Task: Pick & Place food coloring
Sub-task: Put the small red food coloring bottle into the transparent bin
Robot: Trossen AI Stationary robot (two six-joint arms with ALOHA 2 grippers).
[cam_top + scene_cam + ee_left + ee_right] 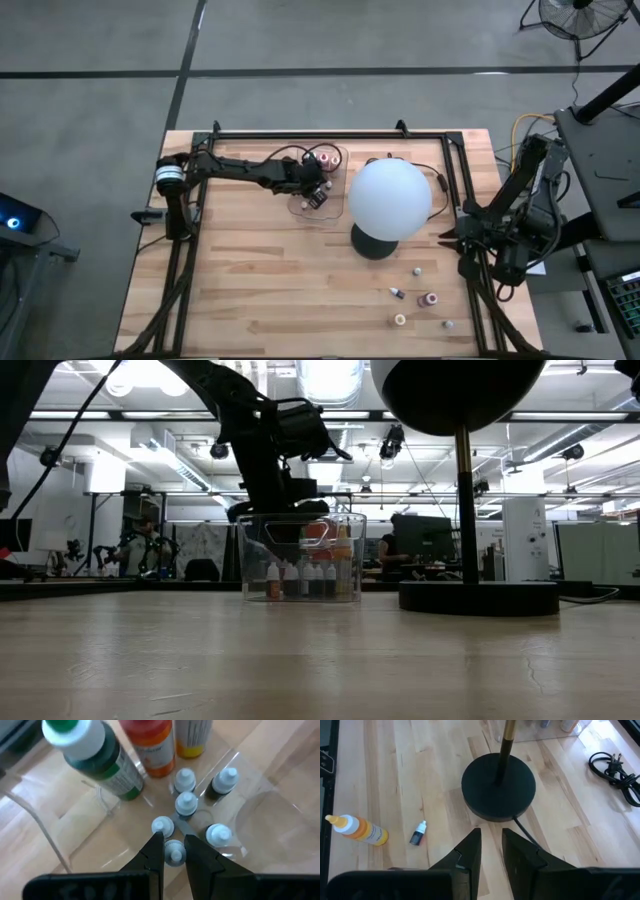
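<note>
A clear tray (pixel 300 207) at the table's far middle holds food coloring: a green bottle (pixel 100 760), a red-orange one (pixel 152 745), a yellow one (pixel 192 737) and several small white-capped vials (pixel 186 804) standing upright on its floor. My left gripper (pixel 175 847) reaches down into the tray (pixel 302 558) and is shut on one small vial (pixel 175 856). More food coloring (pixel 428 299) lies loose at the near right of the table. My right gripper (pixel 490 845) waits part open and empty above the table's right edge (pixel 447 235). My left gripper pinches a small vial by its white cap (pixel 175 854) between its two fingertips (pixel 156 851). The fingers slant down from above, from the table's left. The vial is upright among the other vials; whether its bottom rests on the tray's floor is hidden.
A big white globe lamp (pixel 390 200) on a round black base (pixel 498 787) stands right beside the tray. An orange bottle (pixel 360 830) and a small dark vial (pixel 418 833) lie on the wood near the base. A black cable (pixel 617 770) lies at the far right.
</note>
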